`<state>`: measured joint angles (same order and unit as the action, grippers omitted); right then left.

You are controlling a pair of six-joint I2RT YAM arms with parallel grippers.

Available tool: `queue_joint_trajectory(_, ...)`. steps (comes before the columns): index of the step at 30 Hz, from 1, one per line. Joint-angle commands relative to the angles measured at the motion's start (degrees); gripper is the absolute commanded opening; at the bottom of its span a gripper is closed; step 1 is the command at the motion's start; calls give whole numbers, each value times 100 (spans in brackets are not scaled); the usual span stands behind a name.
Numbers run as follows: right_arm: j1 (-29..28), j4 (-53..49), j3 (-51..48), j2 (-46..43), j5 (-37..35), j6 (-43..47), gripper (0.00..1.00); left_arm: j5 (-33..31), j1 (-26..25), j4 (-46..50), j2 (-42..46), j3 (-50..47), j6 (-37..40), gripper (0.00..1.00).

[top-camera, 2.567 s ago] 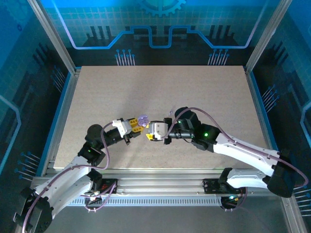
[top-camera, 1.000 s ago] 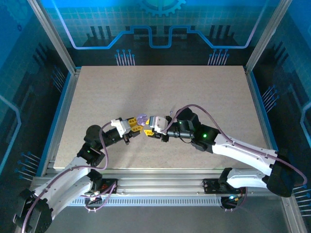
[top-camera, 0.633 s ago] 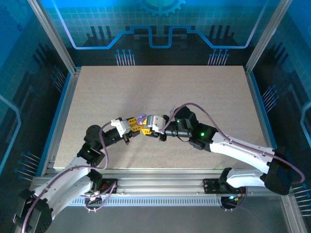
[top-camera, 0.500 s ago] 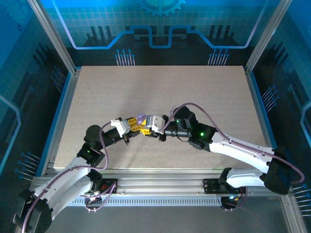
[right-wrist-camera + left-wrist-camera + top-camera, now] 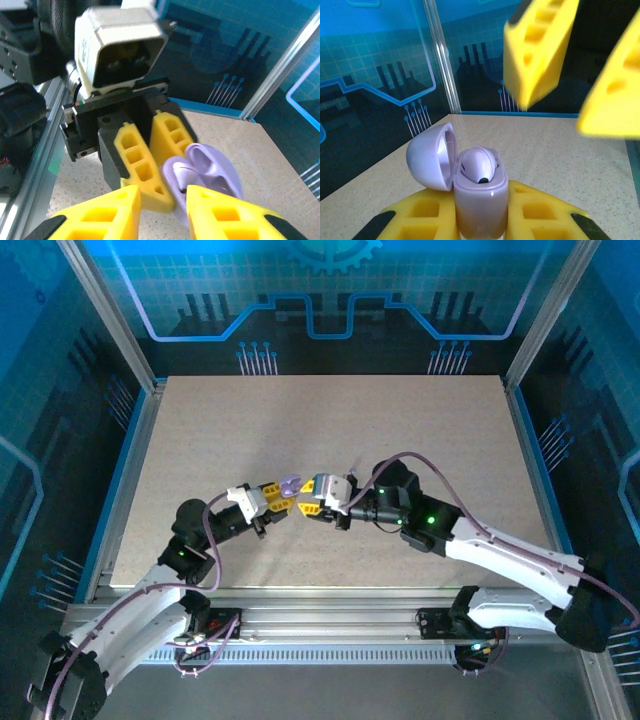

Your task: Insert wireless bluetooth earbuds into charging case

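- The left gripper (image 5: 481, 216) is pinching a lilac case (image 5: 481, 197) between its yellow jaws. It is holding the case upright well above the table (image 5: 400, 420), near the centre and toward the near edge.
- The lid (image 5: 432, 156) is standing swung open to the left of the case body, and one lilac earbud (image 5: 479, 165) is sitting in the well with its rounded top showing.
- The right gripper (image 5: 304, 506) is hovering just beside the case on its right. Its jaws are standing slightly apart and I am seeing nothing between them.
- I am judging the step in hand to be seating the earbud fully, or tipping the lid down over it.
- To do it well, I am planning a slow approach from the open side. I would press straight down on the top of the earbud, avoiding any sideways push that could twist the case in the left grip.
- For the lid, I would be nudging its far rim over the hinge rather than gripping it.
- The risk I am expecting is the case slipping or the earbud popping out.
- Count: I am counting one case, one lid, one earbud and two grippers. I cannot tell whether a second earbud is lying beside the first.
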<state>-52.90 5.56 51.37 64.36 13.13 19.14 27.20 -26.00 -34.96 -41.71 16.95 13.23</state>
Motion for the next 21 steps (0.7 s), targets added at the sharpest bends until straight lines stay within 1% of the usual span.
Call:
queue_joint_trajectory(1, 267, -293, -66, -263, -125, -627, 32, -299, -2, -34, -18, -65, -196, 12)
queue_joint_trajectory(5, 545, -837, 14, -178, -442, -1487, 33, -689, -2, 137, -236, -27, -296, 11)
queue_joint_trajectory(8, 827, -1308, 189, 71, -750, -2267, 33, -997, -2, 163, -352, -51, -411, 11)
queue_joint_trajectory(10, 1054, -1600, 331, 317, -811, -2703, 33, -1188, -2, 176, -362, -85, -462, 11)
queue_joint_trajectory(13, 1398, -2013, 609, 798, -730, -3404, 33, -1409, 8, 332, -362, -72, -495, 12)
queue_joint_trajectory(17, 1796, -2639, 1160, 1636, -568, -4158, 32, -1338, 7, 320, -344, -142, -469, 12)
queue_joint_trajectory(21, 2099, -3387, 1842, 2565, -735, -4697, 32, -1411, 7, 474, -439, -148, -293, 12)
